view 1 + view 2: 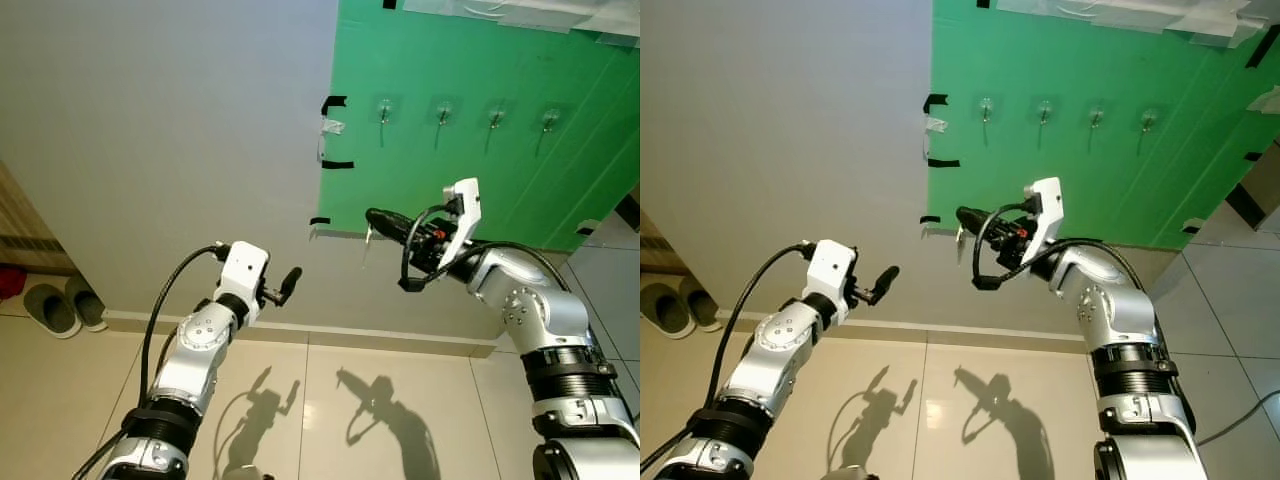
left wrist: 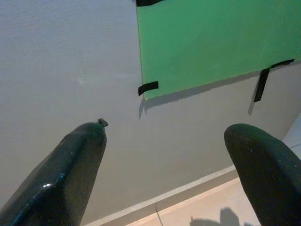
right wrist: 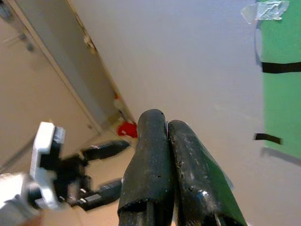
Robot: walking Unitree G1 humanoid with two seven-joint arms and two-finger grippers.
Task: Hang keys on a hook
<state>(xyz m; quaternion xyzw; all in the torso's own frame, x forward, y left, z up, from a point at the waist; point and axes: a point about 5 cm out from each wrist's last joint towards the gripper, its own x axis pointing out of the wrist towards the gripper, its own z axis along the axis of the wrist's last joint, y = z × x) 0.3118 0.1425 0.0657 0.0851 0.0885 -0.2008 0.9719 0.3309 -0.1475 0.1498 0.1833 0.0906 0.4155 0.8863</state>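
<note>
The right end effector (image 1: 372,222), fingers pressed together on a small dangling key (image 1: 368,237), should rise steadily toward the nearest hook (image 1: 383,112) on the green board (image 1: 470,180), while the left end effector (image 1: 290,284) hangs open and empty.

The floor (image 1: 400,400) is made of shiny pale tiles, and it is meeting the wall at a low light strip. Two grey slippers (image 1: 65,305) are lying side by side on the floor at the robot's left, close to the wall. Something red (image 1: 10,280) is sitting just beside them. Dark arm shadows (image 1: 375,405) are falling on the tiles.
</note>
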